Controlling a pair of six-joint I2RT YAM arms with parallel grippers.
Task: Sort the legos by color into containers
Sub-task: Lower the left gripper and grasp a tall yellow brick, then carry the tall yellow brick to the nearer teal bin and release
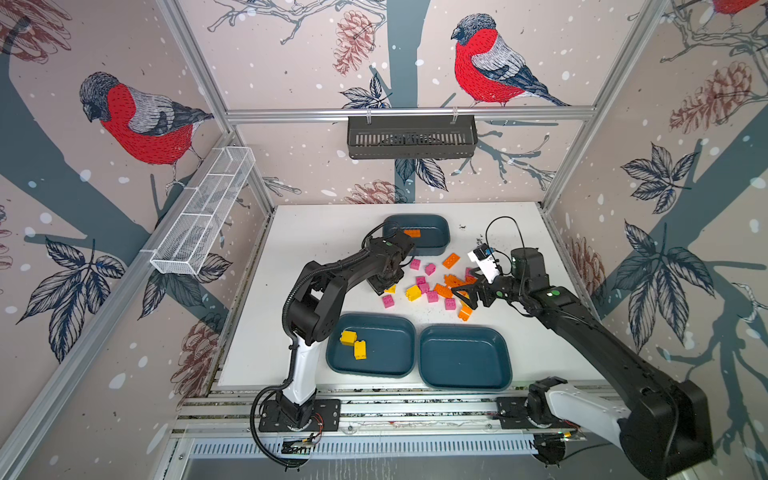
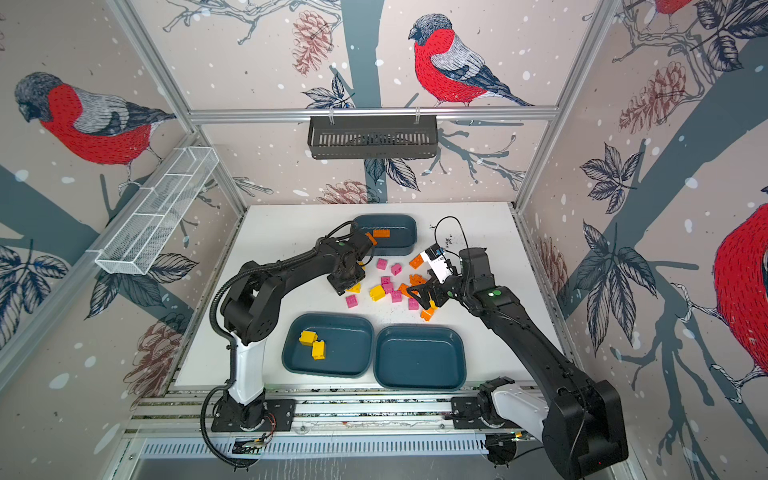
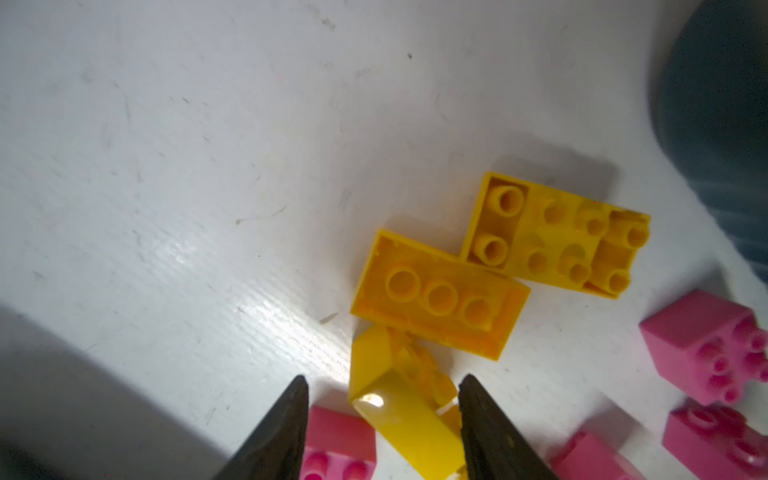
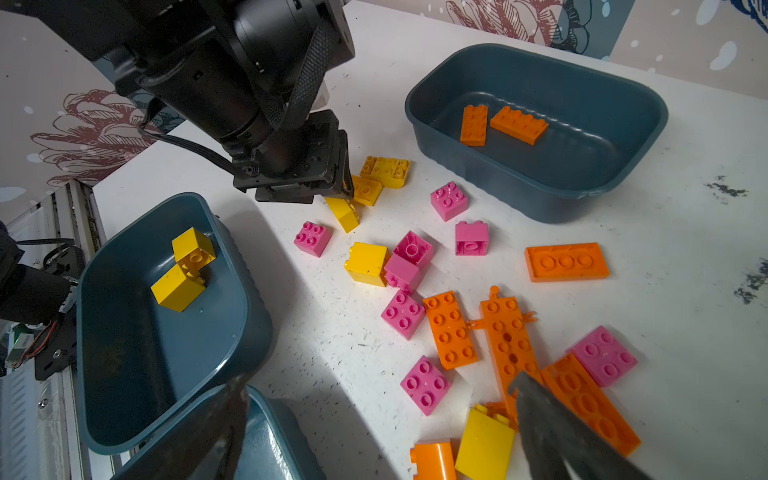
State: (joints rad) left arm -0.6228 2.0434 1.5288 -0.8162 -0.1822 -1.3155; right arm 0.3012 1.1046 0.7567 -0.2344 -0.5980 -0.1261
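Observation:
My left gripper point(image 3: 384, 377) points down at the pile's left edge, jaws apart around a tilted yellow lego point(image 3: 407, 424). One finger touches the lego and the other stands off it. Two more yellow legos point(image 3: 440, 295) lie just beyond. My right gripper point(image 4: 380, 381) hovers wide open over the pile's right side, above pink point(image 4: 426, 384), yellow and orange legos point(image 4: 451, 328). The far container point(image 1: 432, 246) holds orange legos point(image 1: 412, 232). The near left container point(image 1: 374, 365) holds two yellow ones point(image 1: 348, 337). Nothing lies in the near right container point(image 1: 463, 357).
Loose pink, orange and yellow legos point(image 1: 432, 296) are scattered between the three containers. A black slotted basket point(image 1: 411, 137) hangs on the back rail. A white wire mesh basket point(image 1: 203, 212) hangs on the left wall. Both arm bases sit on the front rail point(image 1: 415, 407).

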